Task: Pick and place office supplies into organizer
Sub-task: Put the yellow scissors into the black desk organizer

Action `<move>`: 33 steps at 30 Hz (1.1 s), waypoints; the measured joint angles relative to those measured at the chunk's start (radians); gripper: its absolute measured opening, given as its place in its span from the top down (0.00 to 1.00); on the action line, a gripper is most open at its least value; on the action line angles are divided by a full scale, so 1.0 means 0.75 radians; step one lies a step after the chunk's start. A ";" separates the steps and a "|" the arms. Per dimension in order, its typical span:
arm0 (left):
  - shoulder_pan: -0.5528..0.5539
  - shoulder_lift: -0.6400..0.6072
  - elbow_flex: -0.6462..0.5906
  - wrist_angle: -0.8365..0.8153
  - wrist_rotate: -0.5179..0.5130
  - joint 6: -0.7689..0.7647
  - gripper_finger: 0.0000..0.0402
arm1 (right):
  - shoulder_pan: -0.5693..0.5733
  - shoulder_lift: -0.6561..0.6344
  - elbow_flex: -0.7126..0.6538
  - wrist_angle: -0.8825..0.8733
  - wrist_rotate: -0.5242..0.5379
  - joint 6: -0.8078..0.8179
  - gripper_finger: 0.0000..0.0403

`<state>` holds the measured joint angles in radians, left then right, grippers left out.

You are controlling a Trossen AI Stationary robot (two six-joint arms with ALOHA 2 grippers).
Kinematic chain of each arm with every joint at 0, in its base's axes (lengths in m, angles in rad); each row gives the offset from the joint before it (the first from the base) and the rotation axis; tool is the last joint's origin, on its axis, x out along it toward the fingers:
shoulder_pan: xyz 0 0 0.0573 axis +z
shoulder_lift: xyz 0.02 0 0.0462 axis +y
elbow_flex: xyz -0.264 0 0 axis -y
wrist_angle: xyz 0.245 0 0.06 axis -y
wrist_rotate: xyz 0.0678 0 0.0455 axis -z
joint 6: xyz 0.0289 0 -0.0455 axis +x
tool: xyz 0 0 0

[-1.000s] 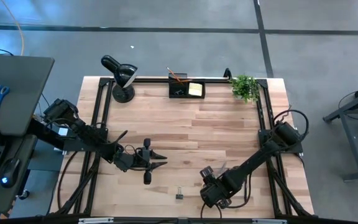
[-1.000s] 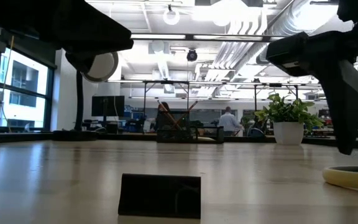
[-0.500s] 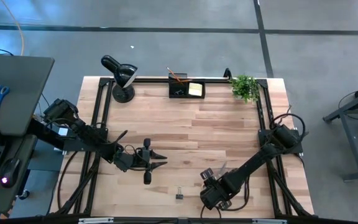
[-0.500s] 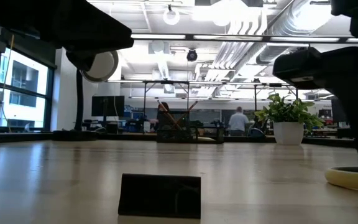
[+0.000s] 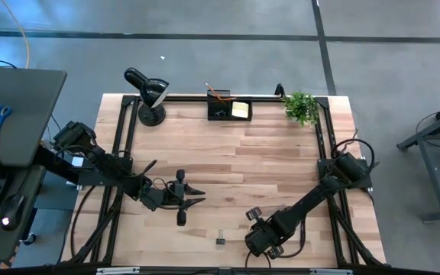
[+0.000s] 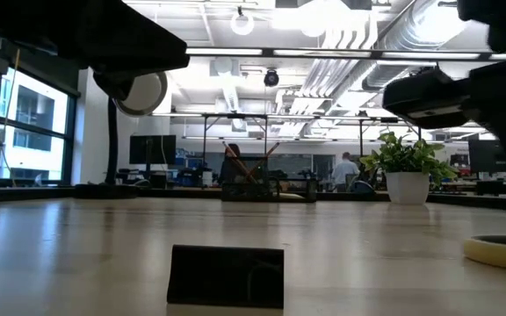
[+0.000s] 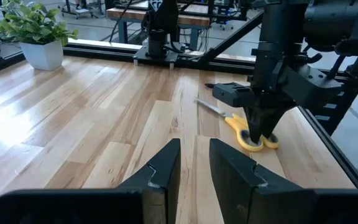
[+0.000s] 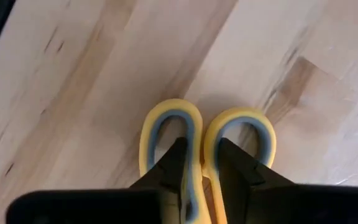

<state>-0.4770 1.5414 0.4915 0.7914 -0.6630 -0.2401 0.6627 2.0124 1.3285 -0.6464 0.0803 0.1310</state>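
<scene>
Yellow-handled scissors [image 7: 234, 121] lie flat on the table near its front right, blades toward the far side. My right gripper [image 8: 201, 149] points down on their handle loops and is shut on them. A black binder clip [image 5: 220, 239] rests on the wood just left of it. My left gripper [image 7: 194, 163] hovers left of centre [image 5: 197, 195], slightly open with nothing between its fingers. The black organizer [image 5: 230, 109] stands at the far edge, holding a yellow sticky-note pad [image 5: 241, 109] and an orange pencil [image 5: 216, 93]. My right gripper has one finger [image 8: 178, 152] inside each handle loop of the scissors. Between them it pinches the two adjoining inner sides of the loops [image 8: 199, 140]. The fingers come from above, pointing down. The scissors lie flat on the table [image 7: 253, 140].
A black desk lamp [image 5: 150, 95] stands at the far left and a potted plant [image 5: 302, 107] at the far right. Black frame rails [image 5: 323, 145] run along the table's sides. Bare wood lies between the grippers and the organizer. A side desk with blue scissors [image 5: 0, 114] is off to the left.
My right gripper has come down onto the scissors' handle loops. The scissors have stayed flat on the table.
</scene>
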 joint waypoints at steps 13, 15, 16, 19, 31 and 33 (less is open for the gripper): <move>0.000 0.000 0.000 0.004 -0.005 0.006 0.82 | -0.114 -0.238 -0.005 0.036 0.235 -0.025 0.80; 0.000 0.000 0.000 0.002 -0.005 0.011 0.82 | -0.135 -0.301 -0.005 0.084 0.247 -0.061 0.82; 0.000 0.000 0.000 0.002 -0.006 0.011 0.82 | -0.147 -0.333 -0.005 0.108 0.251 -0.086 0.83; 0.000 0.000 0.000 0.002 -0.013 0.011 0.82 | -0.183 -0.437 -0.005 0.201 0.289 -0.175 0.84; 0.000 0.000 0.000 0.004 -0.015 0.012 0.82 | -0.611 -0.651 -0.002 0.721 0.069 -0.574 0.83; 0.000 0.000 0.000 0.001 -0.015 0.012 0.82 | -0.720 -0.627 -0.002 0.836 -0.061 -0.594 0.83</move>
<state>-0.4773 1.5414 0.4915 0.7924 -0.6741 -0.2311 0.1225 1.5423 1.3270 -0.0193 0.0344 -0.3144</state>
